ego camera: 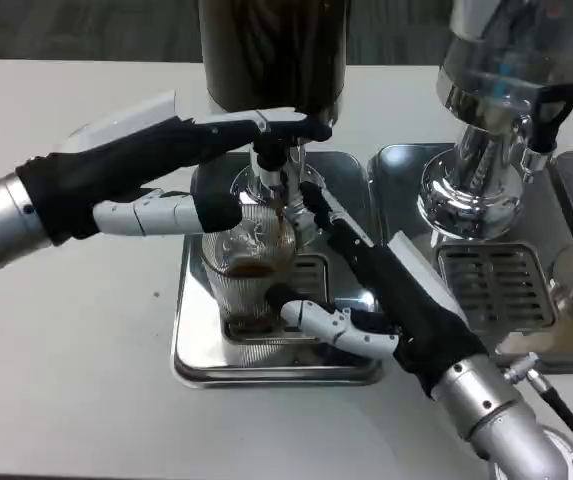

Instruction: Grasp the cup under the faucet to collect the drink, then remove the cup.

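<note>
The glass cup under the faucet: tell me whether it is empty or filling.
Filling. The ribbed glass cup stands upright on the drip tray, brown drink pooled inside, a thin dark stream dropping from the faucet.

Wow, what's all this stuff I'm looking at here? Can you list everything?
Cup: one, clear ribbed glass with brown drink, under the near faucet.
Faucet: one, chrome, pouring a brown stream.
Dark dispenser: one, above that faucet.
Clear dispenser: one, chrome base, at right.
Drip trays: three, shiny steel, side by side.
Table: one, white.
Left hand: black and white, at the faucet.
Right hand: open, beside the cup.
</note>
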### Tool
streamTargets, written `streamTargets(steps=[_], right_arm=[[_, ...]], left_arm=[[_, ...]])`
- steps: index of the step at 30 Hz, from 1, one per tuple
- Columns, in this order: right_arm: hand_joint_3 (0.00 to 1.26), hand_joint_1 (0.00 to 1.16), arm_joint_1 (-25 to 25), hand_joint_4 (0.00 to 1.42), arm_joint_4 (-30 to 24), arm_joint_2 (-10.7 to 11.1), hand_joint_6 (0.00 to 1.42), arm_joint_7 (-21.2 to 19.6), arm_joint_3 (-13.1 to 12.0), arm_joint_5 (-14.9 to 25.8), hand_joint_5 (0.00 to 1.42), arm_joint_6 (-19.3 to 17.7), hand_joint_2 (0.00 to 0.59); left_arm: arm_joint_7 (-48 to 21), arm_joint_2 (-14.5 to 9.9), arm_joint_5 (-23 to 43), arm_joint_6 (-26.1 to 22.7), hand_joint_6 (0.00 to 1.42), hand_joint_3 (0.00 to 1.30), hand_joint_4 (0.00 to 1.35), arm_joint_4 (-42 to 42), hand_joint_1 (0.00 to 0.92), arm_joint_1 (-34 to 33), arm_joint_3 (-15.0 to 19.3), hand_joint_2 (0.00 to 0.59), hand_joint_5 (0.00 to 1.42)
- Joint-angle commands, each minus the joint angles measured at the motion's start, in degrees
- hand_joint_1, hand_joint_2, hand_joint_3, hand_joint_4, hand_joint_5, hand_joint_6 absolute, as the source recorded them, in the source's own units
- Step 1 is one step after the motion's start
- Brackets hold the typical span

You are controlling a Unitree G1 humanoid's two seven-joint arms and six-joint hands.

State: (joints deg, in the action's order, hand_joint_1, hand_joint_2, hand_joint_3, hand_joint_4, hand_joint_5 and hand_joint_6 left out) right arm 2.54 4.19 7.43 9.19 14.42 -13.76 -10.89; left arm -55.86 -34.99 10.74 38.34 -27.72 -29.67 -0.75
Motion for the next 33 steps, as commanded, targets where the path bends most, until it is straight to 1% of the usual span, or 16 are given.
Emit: streamTargets(steps=[1, 6, 20, 28, 33], right_arm=[[0.00, 0.57, 1.47, 0.00, 1.09, -0.36, 0.02, 0.79, 0.16, 0.95, 0.00, -0.19, 0.219], [0.00, 0.57, 2.27, 0.00, 2.10, -0.44, 0.02, 1.30, 0.07, 1.11, 0.00, -0.18, 0.220], [0.00, 0.55, 4.99, 0.00, 6.19, -1.11, 0.02, 2.85, 0.41, 2.50, 0.00, -0.53, 0.222], [0.00, 0.55, 5.16, 0.00, 6.17, -1.07, 0.02, 3.38, 0.23, 3.05, 0.00, -0.69, 0.222], [0.00, 0.55, 5.20, 0.00, 6.28, -0.88, 0.02, 3.49, 0.12, 3.12, 0.00, -0.68, 0.222]], left_arm=[[-1.10, -0.64, -0.59, -0.12, 0.09, 0.18, 0.08, 1.46, 0.000, 1.13, -0.86, 0.056, 0.08], [-0.74, -0.86, -0.46, -0.38, 0.09, 0.18, 0.08, 1.96, 0.000, 1.59, -0.51, 0.057, 0.08], [0.45, -0.83, 3.05, -2.38, 0.10, 0.18, 0.09, 2.85, 0.000, 3.28, 3.24, 0.068, 0.10], [0.82, -0.23, 4.93, -3.72, 0.11, 0.18, 0.11, 4.13, 0.000, 4.47, 5.40, 0.068, 0.11], [1.18, 0.29, 6.12, -4.33, 0.12, 0.18, 0.13, 4.57, 0.000, 4.92, 6.74, 0.079, 0.11]])
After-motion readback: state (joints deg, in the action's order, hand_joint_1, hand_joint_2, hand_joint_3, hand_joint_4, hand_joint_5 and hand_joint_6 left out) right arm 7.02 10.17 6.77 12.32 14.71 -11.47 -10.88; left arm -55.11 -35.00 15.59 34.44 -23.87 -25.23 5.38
